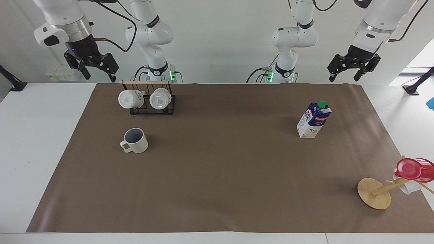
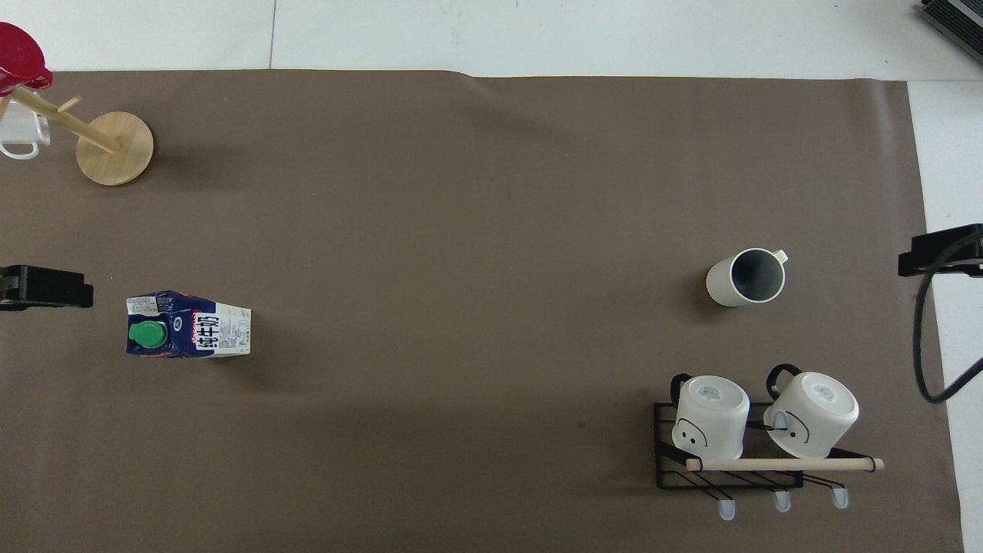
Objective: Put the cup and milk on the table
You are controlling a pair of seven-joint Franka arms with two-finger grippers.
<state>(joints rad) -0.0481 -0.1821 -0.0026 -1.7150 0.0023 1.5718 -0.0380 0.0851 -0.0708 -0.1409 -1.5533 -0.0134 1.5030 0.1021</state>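
The cream-white cup (image 1: 135, 140) (image 2: 746, 277) stands upright on the brown sheet of the table (image 1: 217, 176) (image 2: 461, 215), toward the right arm's end, farther from the robots than the mug rack. The blue-and-white milk carton (image 1: 313, 120) (image 2: 188, 324) with a green cap stands upright on the sheet toward the left arm's end. My right gripper (image 1: 100, 77) hangs open and empty in the air beside the rack. My left gripper (image 1: 343, 78) hangs open and empty over the sheet at the left arm's end, apart from the milk.
A black wire rack (image 1: 149, 101) (image 2: 760, 453) holds two white mugs with black handles close to the robots. An upright wooden mug tree (image 1: 374, 193) (image 2: 115, 147) carries a red translucent cup (image 1: 415, 168) (image 2: 19, 46) at the left arm's end, farther out.
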